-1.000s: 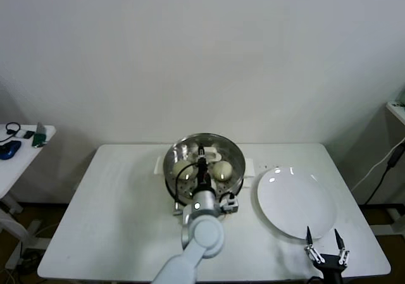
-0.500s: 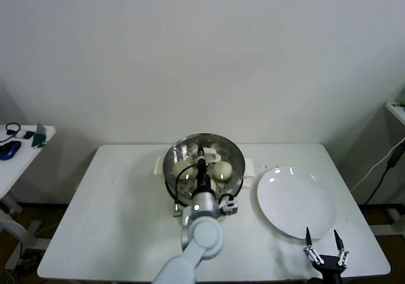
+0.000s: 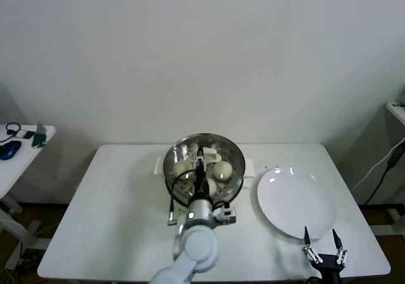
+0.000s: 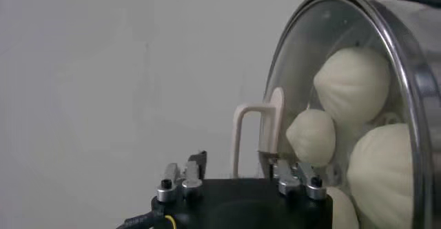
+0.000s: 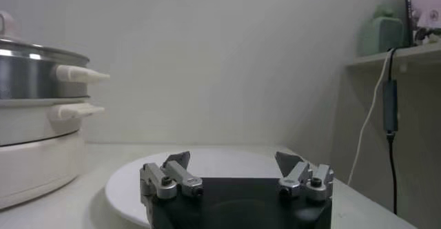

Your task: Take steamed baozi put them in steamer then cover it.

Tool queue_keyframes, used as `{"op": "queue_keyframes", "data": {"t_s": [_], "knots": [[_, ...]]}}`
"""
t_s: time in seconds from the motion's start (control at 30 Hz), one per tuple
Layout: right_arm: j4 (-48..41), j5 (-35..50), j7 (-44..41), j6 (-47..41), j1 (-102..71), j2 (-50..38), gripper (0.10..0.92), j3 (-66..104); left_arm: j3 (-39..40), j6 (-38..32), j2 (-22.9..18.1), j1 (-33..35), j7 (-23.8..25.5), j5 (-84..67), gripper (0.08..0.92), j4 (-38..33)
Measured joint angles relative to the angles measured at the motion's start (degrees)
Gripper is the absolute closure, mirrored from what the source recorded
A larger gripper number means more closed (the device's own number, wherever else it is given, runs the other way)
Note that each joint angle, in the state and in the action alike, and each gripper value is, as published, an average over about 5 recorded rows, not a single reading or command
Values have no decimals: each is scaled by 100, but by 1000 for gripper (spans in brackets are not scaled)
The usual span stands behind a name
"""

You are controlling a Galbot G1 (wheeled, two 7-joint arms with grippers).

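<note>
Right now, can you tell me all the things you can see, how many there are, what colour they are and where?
steamed baozi: four show through the glass in the left wrist view, cream-white, inside the steamer.
steamer: one, shiny steel on a cream-white base, middle of the table towards the back.
cover: one, clear glass with a metal rim and a cream-white handle, sitting on the steamer.
plate: one, white, bare, to the right of the steamer.
table: one, white, under everything.
side table: one, white, far left, with small dark things on it.
left gripper: open, at the cover's handle.
right gripper: open, idle at the table's front right, near the plate's front edge.
</note>
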Motion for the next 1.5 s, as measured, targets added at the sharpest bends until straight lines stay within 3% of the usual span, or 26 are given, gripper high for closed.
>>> {"op": "queue_keyframes", "data": {"t_s": [0.27,0.53,0.67,0.93,1.2,1.5], "knots": [[69,44,52,-169,-39,-3,203,-47,-221,-1,454,316,-388,-1100,231,-867],[328,73,88,-411,-111,-49,203,-81,-1395,-259,862,1053,-1379,-3836,177,-1531],[460,-6,76,-536,-130,-63,203,-87,-2292,-1004,958,1597,-1651,-5368,177,-1638],[520,-200,30,-661,-72,-119,203,-96,-3651,-3372,1173,2601,-1799,-8105,177,-1225],[417,-223,-17,-637,-17,-174,203,-110,-4096,-5263,1132,3094,-1678,-9423,177,-417],[348,-181,-43,-596,12,-191,203,-114,-4246,-6200,1092,3364,-1518,-9957,177,168]]}}
